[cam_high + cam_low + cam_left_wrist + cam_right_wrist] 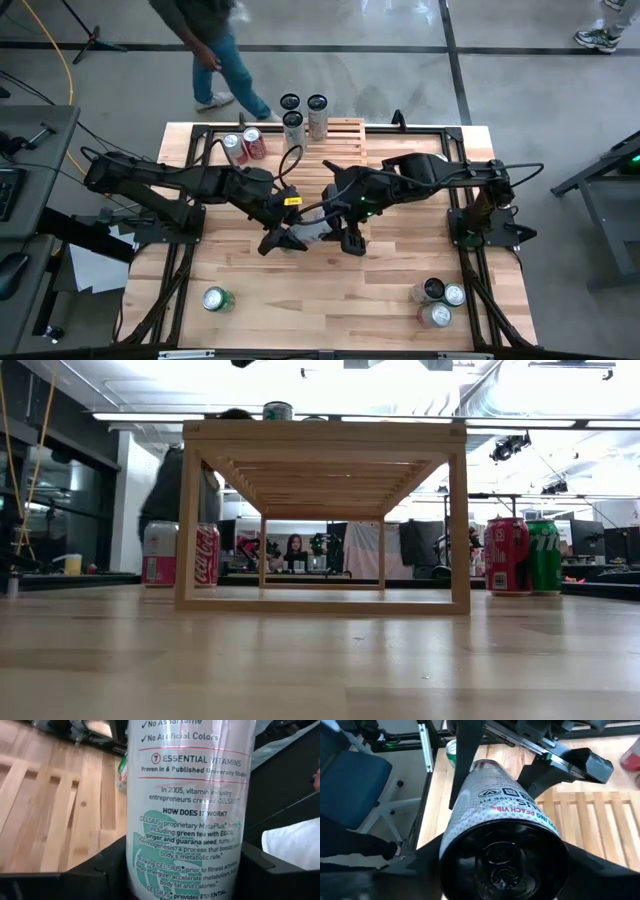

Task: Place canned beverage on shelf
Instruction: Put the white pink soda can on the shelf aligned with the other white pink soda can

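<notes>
We find both grippers meeting at the middle of the table, on one tall white can (pixel 312 232) that lies tilted between them. The left gripper (pixel 283 240) has its two dark fingers (pixel 97 870) against the can's sides, pressed to the printed wall in the left wrist view, so we record it as grasping the can. The right gripper (pixel 345 238) is letting go of the same can at the other end: in the right wrist view its fingers (pixel 600 865) flank the can's dark base, which faces the camera, and we record a release there.

The shelf (pixel 338 136), a pale slatted rack, stands at the far edge of the table, its near end beneath the grippers. Three tall cans (pixel 304 112) are clustered at its left end. Two cans (pixel 243 145) stand on the table just left of the shelf. Near the front edge we note a green can (pixel 214 299) at the left and three cans (pixel 438 300) grouped at the right. A person (pixel 205 40) is on the floor beyond the table.
</notes>
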You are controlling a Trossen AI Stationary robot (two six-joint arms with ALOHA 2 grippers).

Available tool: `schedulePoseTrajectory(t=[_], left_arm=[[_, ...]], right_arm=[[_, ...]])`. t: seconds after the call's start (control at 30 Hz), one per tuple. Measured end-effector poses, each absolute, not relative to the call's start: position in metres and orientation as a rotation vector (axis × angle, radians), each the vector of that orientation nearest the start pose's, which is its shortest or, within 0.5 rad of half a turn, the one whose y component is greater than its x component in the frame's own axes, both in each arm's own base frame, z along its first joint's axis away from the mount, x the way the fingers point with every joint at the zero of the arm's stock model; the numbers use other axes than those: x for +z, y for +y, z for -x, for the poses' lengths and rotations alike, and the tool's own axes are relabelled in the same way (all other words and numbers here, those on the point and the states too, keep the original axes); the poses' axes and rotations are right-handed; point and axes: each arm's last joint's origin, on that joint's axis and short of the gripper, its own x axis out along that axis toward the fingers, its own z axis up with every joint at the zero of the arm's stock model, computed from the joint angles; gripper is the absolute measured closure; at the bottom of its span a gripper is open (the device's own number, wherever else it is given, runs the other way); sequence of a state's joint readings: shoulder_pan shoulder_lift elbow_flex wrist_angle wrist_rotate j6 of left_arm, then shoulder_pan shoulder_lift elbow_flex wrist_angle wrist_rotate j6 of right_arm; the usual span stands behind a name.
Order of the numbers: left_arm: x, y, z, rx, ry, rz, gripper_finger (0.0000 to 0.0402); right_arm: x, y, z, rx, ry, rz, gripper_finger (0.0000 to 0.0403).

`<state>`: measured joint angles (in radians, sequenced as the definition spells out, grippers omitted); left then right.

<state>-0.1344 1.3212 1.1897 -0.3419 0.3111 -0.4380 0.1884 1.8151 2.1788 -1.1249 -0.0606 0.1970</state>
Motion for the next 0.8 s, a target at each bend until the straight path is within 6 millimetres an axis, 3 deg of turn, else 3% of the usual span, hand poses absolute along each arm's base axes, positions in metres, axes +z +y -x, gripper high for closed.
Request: schedulePoseTrajectory(t=[0.2,0.33,0.5,0.63,0.8], left_arm=[[0.351,-0.03,-0.254,-0.231,0.649,0.467,0.0174],[0.368,-0.022,-0.219,-0.111,0.592,0.421,0.0174],[0.387,-0.016,-0.173,-0.02,0.302,0.412,0.0174],[0.374,-0.017,-0.16,-0.063,0.048,0.473,0.0174],[0.34,-0.023,-0.165,-0.161,-0.161,0.588,0.0174]], right_arm=[[0.437,0.066,-0.336,0.137,0.889,-0.163,0.0034],[0.435,0.065,-0.317,0.067,1.003,-0.136,0.0024],[0.44,0.07,-0.298,-0.03,1.043,-0.067,0.0022],[0.444,0.074,-0.291,-0.078,1.013,-0.05,0.0022],[0.445,0.078,-0.292,-0.122,0.982,-0.042,0.0021]])
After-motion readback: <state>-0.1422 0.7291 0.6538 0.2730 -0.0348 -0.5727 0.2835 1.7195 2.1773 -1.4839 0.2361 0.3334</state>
